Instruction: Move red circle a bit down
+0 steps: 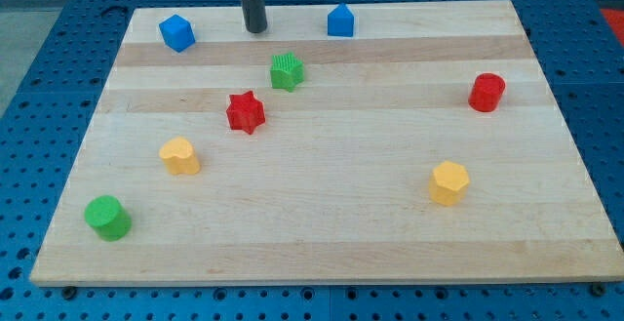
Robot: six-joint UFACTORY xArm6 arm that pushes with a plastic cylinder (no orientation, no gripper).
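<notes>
The red circle (486, 92), a short red cylinder, stands near the view's right edge of the wooden board (322, 233). My tip (255, 29) touches down near the view's top edge of the board, left of centre, far to the left of the red circle. It sits between a blue block (176, 32) on its left and a blue house-shaped block (340, 20) on its right, touching neither.
A green star (287, 71) and a red star (246, 112) lie below my tip. A yellow heart-like block (179, 155) and a green circle (107, 217) are at lower left. A yellow hexagon (449, 182) lies below the red circle.
</notes>
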